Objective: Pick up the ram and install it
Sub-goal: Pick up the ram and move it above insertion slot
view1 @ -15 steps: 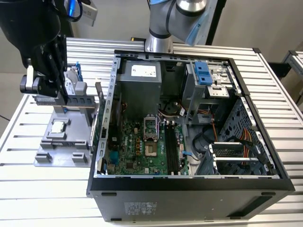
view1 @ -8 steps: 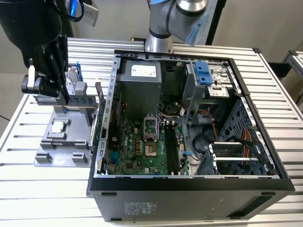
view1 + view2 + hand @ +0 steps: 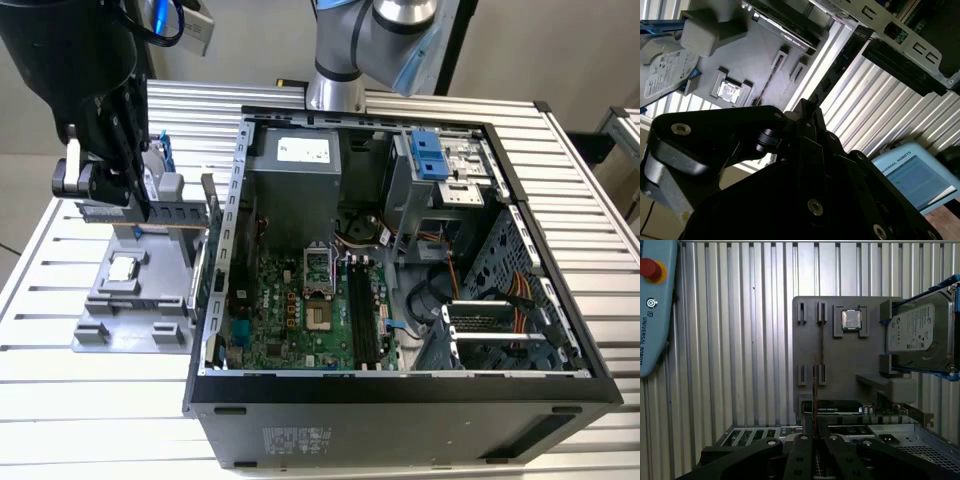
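In the exterior view my gripper hangs over the grey parts tray to the left of the open computer case. It is shut on the ram, a thin stick with a gold lower edge held level just above the tray. The first wrist view shows the ram edge-on, running up between my gripper fingers, beside the tray's empty holder groove. The motherboard's long black slots lie inside the case, well to the exterior view's right of the gripper.
On the tray sit a square silver processor chip and a silver hard drive with blue rails. A long card stands at the tray's case-side edge. A teach pendant lies on the slatted table. The arm's base stands behind the case.
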Controlling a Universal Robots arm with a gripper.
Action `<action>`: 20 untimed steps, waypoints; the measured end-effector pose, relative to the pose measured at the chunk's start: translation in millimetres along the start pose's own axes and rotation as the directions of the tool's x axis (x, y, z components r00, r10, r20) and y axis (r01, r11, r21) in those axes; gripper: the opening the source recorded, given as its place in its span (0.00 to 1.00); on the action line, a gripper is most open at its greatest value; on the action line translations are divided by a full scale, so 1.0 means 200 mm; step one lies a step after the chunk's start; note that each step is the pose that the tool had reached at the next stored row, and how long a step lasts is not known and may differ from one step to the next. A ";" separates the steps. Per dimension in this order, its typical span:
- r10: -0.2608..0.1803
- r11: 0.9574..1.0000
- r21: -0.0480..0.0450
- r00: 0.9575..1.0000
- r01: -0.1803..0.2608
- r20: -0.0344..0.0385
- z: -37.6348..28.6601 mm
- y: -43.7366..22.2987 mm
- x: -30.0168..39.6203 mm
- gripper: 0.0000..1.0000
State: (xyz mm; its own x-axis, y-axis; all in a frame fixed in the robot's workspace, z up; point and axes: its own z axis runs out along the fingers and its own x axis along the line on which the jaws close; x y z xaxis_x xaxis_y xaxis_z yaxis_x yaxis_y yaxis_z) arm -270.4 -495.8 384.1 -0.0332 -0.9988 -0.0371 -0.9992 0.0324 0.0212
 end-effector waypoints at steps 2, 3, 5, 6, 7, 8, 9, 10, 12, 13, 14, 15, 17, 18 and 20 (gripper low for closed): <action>0.000 1.000 0.000 1.000 0.000 0.000 0.000 -0.005 0.000 0.00; 0.000 1.000 0.000 1.000 0.000 0.000 0.000 -0.008 0.000 0.00; 0.000 1.000 0.000 1.000 0.000 0.000 0.000 -0.016 -0.001 0.00; 0.000 1.000 0.000 1.000 0.000 0.000 -0.001 -0.020 -0.001 0.00; 0.000 1.000 0.000 1.000 0.000 0.000 0.000 -0.023 -0.001 0.00; 0.000 1.000 0.000 1.000 0.000 0.000 0.000 -0.025 -0.001 0.00; 0.000 1.000 0.000 1.000 0.000 0.000 -0.001 -0.028 -0.001 0.00; 0.000 1.000 0.000 1.000 0.000 0.000 -0.001 -0.030 -0.001 0.00; 0.000 1.000 0.000 1.000 0.000 0.000 -0.001 -0.034 -0.001 0.00; 0.000 1.000 0.000 1.000 0.000 0.000 -0.001 -0.037 -0.001 0.00; 0.000 1.000 0.000 1.000 0.000 0.000 -0.001 -0.039 -0.001 0.00; 0.000 1.000 0.000 1.000 0.000 0.000 -0.001 -0.041 -0.001 0.00; 0.000 1.000 0.000 1.000 0.000 0.000 -0.001 -0.042 -0.001 0.00; 0.000 1.000 0.000 1.000 0.000 0.000 -0.001 -0.042 -0.001 0.00; 0.000 1.000 0.000 1.000 0.000 0.000 -0.001 -0.044 -0.001 0.00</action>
State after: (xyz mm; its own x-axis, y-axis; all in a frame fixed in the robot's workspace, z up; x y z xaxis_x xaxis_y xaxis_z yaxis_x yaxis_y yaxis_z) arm -261.5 -495.8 384.1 -0.0332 -0.9988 -0.0370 -0.9992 0.0325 0.0212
